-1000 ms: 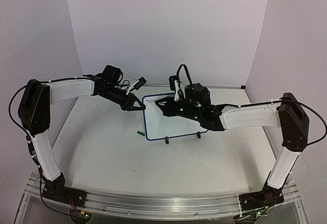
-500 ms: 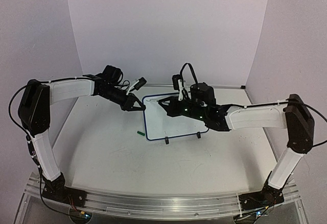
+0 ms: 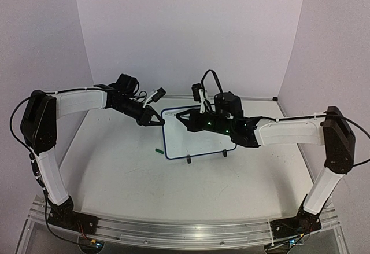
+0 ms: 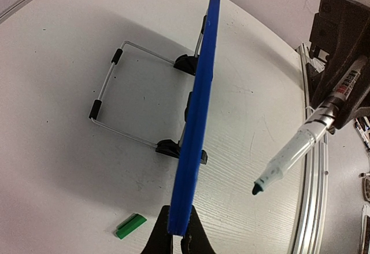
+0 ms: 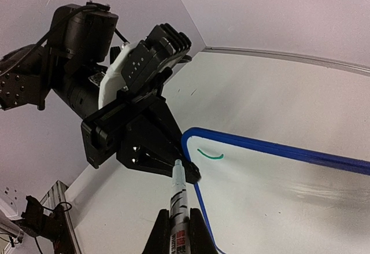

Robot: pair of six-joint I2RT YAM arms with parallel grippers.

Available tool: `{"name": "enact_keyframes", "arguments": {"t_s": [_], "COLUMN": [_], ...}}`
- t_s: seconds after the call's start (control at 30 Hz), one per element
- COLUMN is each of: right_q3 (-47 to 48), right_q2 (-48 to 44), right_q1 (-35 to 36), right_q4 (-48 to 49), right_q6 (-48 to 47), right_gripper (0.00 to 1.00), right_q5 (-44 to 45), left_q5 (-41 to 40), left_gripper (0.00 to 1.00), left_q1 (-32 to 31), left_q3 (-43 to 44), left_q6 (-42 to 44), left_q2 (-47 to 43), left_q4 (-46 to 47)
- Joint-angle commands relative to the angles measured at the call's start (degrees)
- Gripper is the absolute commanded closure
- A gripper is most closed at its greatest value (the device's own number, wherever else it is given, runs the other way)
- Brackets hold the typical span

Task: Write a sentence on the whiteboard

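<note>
The whiteboard [image 3: 195, 145] stands tilted on black wire feet in mid-table; its blue border [image 4: 199, 103] shows edge-on in the left wrist view. My left gripper [image 3: 157, 121] [image 4: 178, 239] is shut on the board's left edge. My right gripper [image 3: 186, 119] [image 5: 179, 231] is shut on a marker [image 5: 179, 199] [image 4: 300, 150]. The marker's tip hangs a little off the white face [image 5: 277, 190], near the upper left corner. Of the sentence, only one short curved green stroke [image 5: 209, 155] shows there.
A green marker cap [image 3: 158, 150] [image 4: 130, 225] lies on the table just left of the board's lower corner. The wire stand [image 4: 107, 89] reaches out behind the board. Pale walls close in the back and both sides.
My right gripper shifted slightly back and forth with the marker over the board's upper left. The left arm and the board have stayed put.
</note>
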Motion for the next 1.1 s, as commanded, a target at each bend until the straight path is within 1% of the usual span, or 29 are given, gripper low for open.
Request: {"name": "enact_keyframes", "arguments": {"t_s": [0.0,0.77,1.07], "right_q3": [3.1,3.1,1.2], "right_q2": [1.7,3.3,3.5], "right_q1": [-0.1,-1.3,-1.3], "right_q4": [-0.3,-0.8,-1.8], "right_q6": [0.4,1.7,2.0], "right_gripper": [1.00,1.00,1.00], "right_q5": [1.6,3.2,2.1], "left_q5": [-2.6,-3.0,-3.1], "left_gripper": [1.00,1.00,1.00], "left_q1": [-0.6,-0.9,-1.0], "left_q3": [0.8,0.9,0.9], "left_q6": [1.6,1.9,2.0], "left_q2": [-1.3,-1.4,-1.5], "left_q4": [-1.0,-1.4,-1.6]}}
